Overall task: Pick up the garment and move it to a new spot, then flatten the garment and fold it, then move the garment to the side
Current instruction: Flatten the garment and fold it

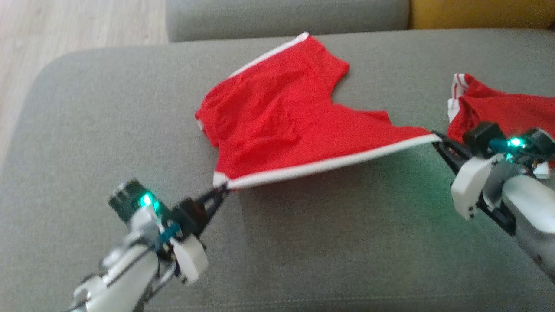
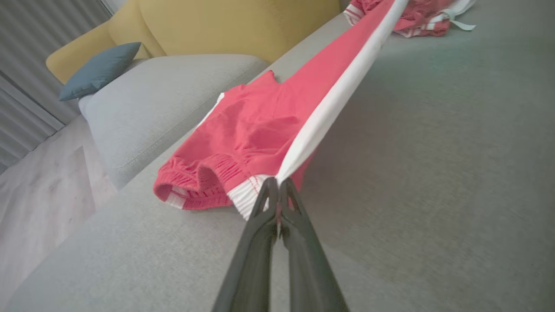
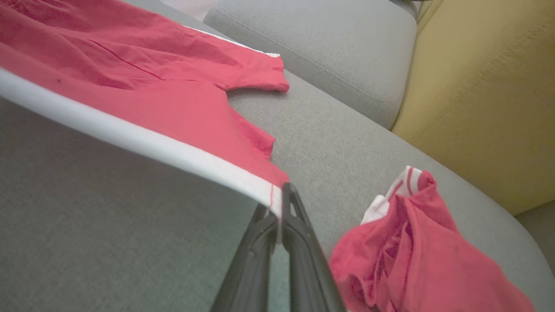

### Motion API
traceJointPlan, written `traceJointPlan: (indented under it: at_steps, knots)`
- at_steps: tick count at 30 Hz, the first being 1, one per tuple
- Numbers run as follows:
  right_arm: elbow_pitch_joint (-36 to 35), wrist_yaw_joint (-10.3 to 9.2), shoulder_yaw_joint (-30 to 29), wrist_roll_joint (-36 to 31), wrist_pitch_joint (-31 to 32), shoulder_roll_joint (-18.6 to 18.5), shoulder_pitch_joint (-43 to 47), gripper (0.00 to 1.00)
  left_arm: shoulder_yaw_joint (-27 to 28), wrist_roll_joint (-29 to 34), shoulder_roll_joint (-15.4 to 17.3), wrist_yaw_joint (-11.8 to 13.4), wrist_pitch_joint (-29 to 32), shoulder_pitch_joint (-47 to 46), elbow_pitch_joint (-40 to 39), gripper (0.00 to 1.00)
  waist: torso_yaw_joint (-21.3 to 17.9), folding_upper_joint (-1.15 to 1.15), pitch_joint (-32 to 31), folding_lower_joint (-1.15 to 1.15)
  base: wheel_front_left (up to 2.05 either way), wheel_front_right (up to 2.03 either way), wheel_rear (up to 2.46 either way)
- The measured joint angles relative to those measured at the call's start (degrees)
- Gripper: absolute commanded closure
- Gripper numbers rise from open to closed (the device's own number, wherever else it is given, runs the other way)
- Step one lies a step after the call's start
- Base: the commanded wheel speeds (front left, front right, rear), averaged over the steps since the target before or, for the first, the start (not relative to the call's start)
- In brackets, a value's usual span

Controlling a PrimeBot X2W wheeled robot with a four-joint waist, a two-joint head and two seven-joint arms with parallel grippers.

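Note:
The garment [image 1: 282, 117] is a pair of red shorts with white side stripes, spread on the grey sofa seat [image 1: 325, 242]. Its near white-striped edge is lifted and stretched taut between both grippers. My left gripper [image 1: 223, 188] is shut on the waistband corner, which the left wrist view shows as white elastic pinched at the fingertips [image 2: 277, 184]. My right gripper [image 1: 435, 138] is shut on the hem corner of the same edge [image 3: 279, 195]. The far leg [image 3: 243, 69] lies flat on the cushion.
A second red and white garment [image 1: 498, 108] lies crumpled at the right of the seat, just behind my right gripper [image 3: 412, 255]. A grey back cushion [image 1: 286, 17] and a yellow cushion [image 1: 481, 13] stand behind. Wooden floor [image 1: 65, 30] lies off the left edge.

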Motion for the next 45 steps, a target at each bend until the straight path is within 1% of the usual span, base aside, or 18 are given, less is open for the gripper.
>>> traceJointPlan:
  at_steps: [4, 5, 8, 10, 13, 15, 19, 21, 25, 27, 32, 33, 35, 38, 45]
  knots:
    - [-4.50, 0.00, 3.56, 2.47, 1.42, -3.70, 1.97, 1.00, -0.90, -0.98, 0.55, 0.13, 0.00, 4.75, -2.50, 1.00, -0.66, 0.00, -2.11, 0.00, 0.00, 0.00, 0.00]
    - [-6.68, 0.00, 4.83, 3.50, 2.41, -5.46, 2.79, 1.00, -0.88, -1.81, 0.87, 0.81, 0.00, 6.98, -4.02, 1.00, -1.12, 0.00, -2.86, 0.00, 0.00, 0.00, 0.00]
    - [-9.92, 0.00, 6.03, 5.13, 4.10, -7.82, 4.35, 1.00, -1.14, -2.45, 1.40, 1.56, 0.10, 9.92, -6.19, 1.00, -1.67, 0.00, -4.03, 0.00, 0.00, 0.00, 0.00]
    - [-12.36, 0.00, 6.88, 5.81, 5.13, -9.83, 5.44, 1.00, -1.87, -2.45, 1.91, 1.56, 0.70, 11.97, -7.83, 1.00, -2.04, 0.00, -4.59, 0.00, 0.00, 0.00, 0.00]
    - [-16.49, 0.00, 8.03, 7.61, 7.59, -13.24, 7.73, 1.00, -3.10, -2.45, 2.38, 1.65, 1.64, 14.66, -10.34, 1.00, -2.22, 0.00, -5.07, 0.00, 0.00, 0.00, 0.00]
    - [-19.75, 0.00, 9.14, 8.75, 9.47, -15.80, 9.44, 1.00, -3.48, -2.46, 3.00, 2.14, 2.65, 16.14, -12.51, 1.00, -2.20, 0.00, -5.29, 0.00, 0.00, 0.00, 0.00]
    - [-25.16, 0.00, 9.11, 11.00, 12.32, -20.40, 11.57, 1.00, -4.78, -2.48, 3.93, 2.40, 4.61, 18.27, -16.45, 1.00, -2.09, 0.00, -5.43, 0.00, 0.00, 0.00, 0.00]
    - [-26.61, 0.00, 7.86, 11.03, 12.41, -21.73, 11.43, 1.00, -4.59, -3.67, 3.94, 2.60, 5.02, 18.81, -18.09, 1.00, -1.99, 0.00, -5.31, 0.00, 0.00, 0.00, 0.00]
    - [-27.84, 0.00, 4.58, 10.69, 12.76, -21.99, 11.18, 1.00, -3.75, -4.28, 4.00, 3.60, 5.57, 18.58, -19.53, 1.00, -1.62, 0.00, -4.70, 0.00, 0.00, 0.00, 0.00]
    - [-27.93, 0.00, 3.15, 9.66, 12.87, -21.92, 10.88, 1.00, -2.91, -4.82, 3.97, 3.64, 5.64, 18.19, -20.19, 1.00, -1.31, 0.00, -4.02, 0.00, 0.00, 0.00, 0.00]
    - [-28.08, 0.00, 0.53, 6.84, 14.02, -21.38, 7.34, 1.00, -1.66, -5.31, 3.85, 4.09, 6.05, 13.84, -20.75, 1.00, 0.13, 0.00, -1.61, 0.00, 0.00, 0.00, 0.00]
    - [-28.08, 0.00, 0.53, 6.84, 14.02, -21.38, 7.34, 1.00, -1.66, -5.31, 3.85, 4.09, 6.05, 13.84, -20.75, 1.00, 0.13, 0.00, -1.61, 0.00, 0.00, 0.00, 0.00]
    - [-28.38, 0.00, -0.40, 5.79, 14.81, -21.12, 5.19, 1.00, -0.54, -5.98, 3.57, 4.25, 6.05, 12.38, -20.83, 1.00, 0.81, 0.00, -0.44, 0.00, 0.00, 0.00, 0.00]
    - [-28.03, 0.00, -0.79, 4.35, 15.58, -20.78, 1.82, 1.00, -0.27, -5.98, 3.02, 4.37, 6.04, 10.03, -20.34, 1.00, 1.94, 0.00, 1.34, 0.00, 0.00, 0.00, 0.00]
    - [-25.18, 0.00, 0.23, 2.79, 16.94, -18.92, -5.92, 1.00, 0.86, -6.30, 0.73, 4.36, 5.35, 4.35, -16.73, 1.00, 4.97, 0.00, 5.13, 0.00, 0.00, 0.00, 0.00]
